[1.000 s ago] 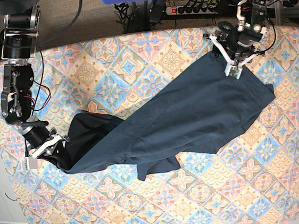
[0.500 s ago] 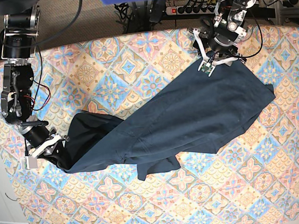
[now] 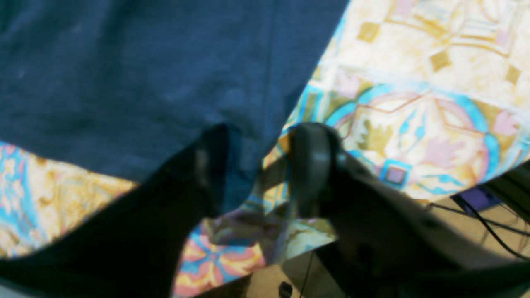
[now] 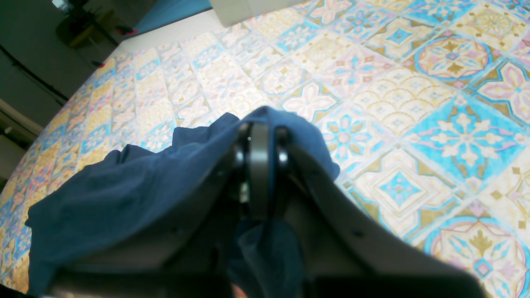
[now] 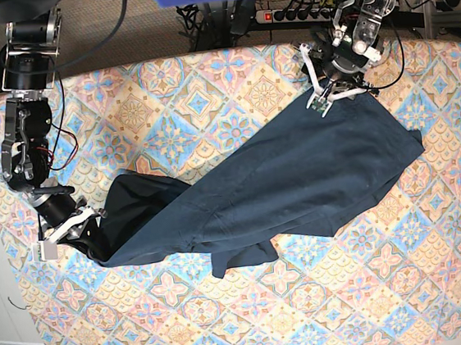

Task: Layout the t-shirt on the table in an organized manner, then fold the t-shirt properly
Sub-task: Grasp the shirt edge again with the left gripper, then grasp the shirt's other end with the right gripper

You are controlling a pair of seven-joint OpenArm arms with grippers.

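Table (image 5: 230, 329): patterned cloth, shirt lying across its middle.
T-shirt (image 5: 297, 182): stretched diagonally, bunched at one end.
Right gripper (image 4: 258, 165): fingers pinching bunched fabric.
Left gripper (image 3: 256, 165): fingers spread, straddling the shirt's corner.
Risk: left fingers may also catch tablecloth.

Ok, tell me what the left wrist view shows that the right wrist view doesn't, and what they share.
Left wrist only: the left gripper with its jaws apart astride the corner of the t-shirt at the table edge, with cables on the floor beyond.

Right wrist only: the right gripper shut on a bunched fold of the t-shirt, and a long stretch of open tabletop.

Both: navy fabric on the patterned cloth.
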